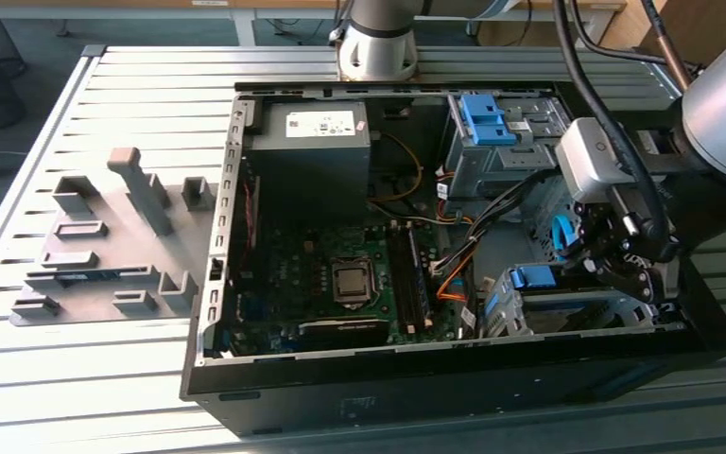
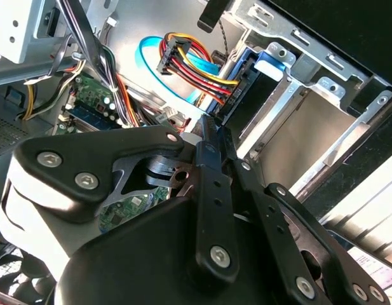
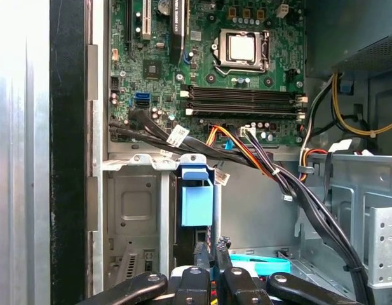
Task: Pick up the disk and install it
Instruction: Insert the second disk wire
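The pincer [image 3: 211,254] hangs inside the open computer case [image 1: 337,397], fingers closed with something thin between them, just beside the drive cage [image 1: 565,312]. The disk's blue carrier [image 3: 197,197] sits in that cage, near the motherboard [image 1: 325,274].
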Robot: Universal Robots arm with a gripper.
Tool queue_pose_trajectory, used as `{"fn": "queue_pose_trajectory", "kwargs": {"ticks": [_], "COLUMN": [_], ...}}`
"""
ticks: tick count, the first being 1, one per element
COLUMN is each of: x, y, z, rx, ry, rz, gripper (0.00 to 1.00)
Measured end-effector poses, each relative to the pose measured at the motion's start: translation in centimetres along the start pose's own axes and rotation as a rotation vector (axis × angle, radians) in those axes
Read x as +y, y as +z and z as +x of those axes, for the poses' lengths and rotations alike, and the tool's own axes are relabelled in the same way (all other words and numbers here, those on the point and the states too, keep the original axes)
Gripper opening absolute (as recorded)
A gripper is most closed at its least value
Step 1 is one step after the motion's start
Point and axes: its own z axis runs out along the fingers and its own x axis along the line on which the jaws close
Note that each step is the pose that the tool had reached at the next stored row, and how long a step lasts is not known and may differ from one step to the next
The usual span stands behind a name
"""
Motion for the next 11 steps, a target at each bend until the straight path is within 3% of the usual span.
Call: {"fn": "queue_pose_trajectory", "kwargs": {"ticks": [11], "x": [-0.21], "y": [0.15], "z": [0.02], "rx": [-0.0017], "ry": [0.0], "rz": [0.0], "gripper": [0.16]}}
